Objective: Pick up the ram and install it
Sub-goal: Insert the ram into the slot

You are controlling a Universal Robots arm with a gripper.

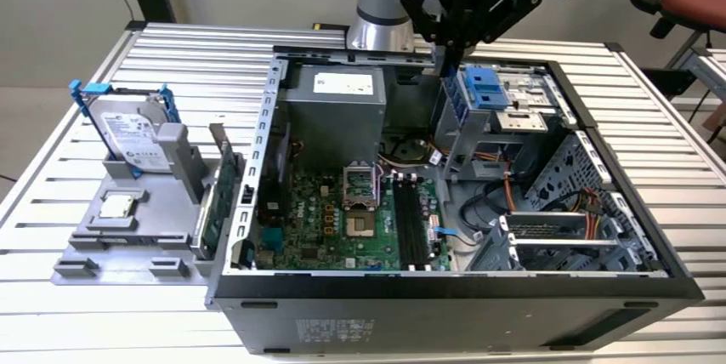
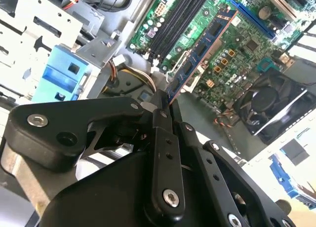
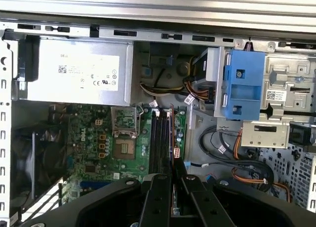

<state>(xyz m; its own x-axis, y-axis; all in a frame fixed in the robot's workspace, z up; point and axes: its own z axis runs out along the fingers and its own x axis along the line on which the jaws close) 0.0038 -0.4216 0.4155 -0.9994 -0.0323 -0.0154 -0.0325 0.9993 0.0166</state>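
One gripper (image 1: 446,48) hangs over the open computer case (image 1: 454,313), up near the far side between the grey power box (image 1: 335,96) and the drive bays. Its two black fingers (image 2: 163,153) are pinched tight on the ram (image 2: 200,52), so the jaws are closed around it.

In the second wrist view the ram is a thin dark stick w/ chips along its face. It's held by one end btwn the fingertips & sticks out from them over the green main board (image 2: 237,54). In the first wrist view the ram (image 3: 172,138) is seen edge-on, running the same way as the black slots (image 3: 157,138) & over or just beside them; can't tell which slot. It's up in the air & apart from the board, not seated.

Inside the case there's also a blue bracket (image 1: 482,88) by the drive bays, w/ orange & black cables (image 1: 511,194) below it.

On the exterior view's left, a grey stand (image 1: 136,253) sits on the slatted metal table (image 1: 46,185). It holds a silver hard drive (image 1: 125,130) in a blue frame, standing upright, & a green card (image 1: 224,181) on edge just beside the case wall. Both are well apart from the gripper.
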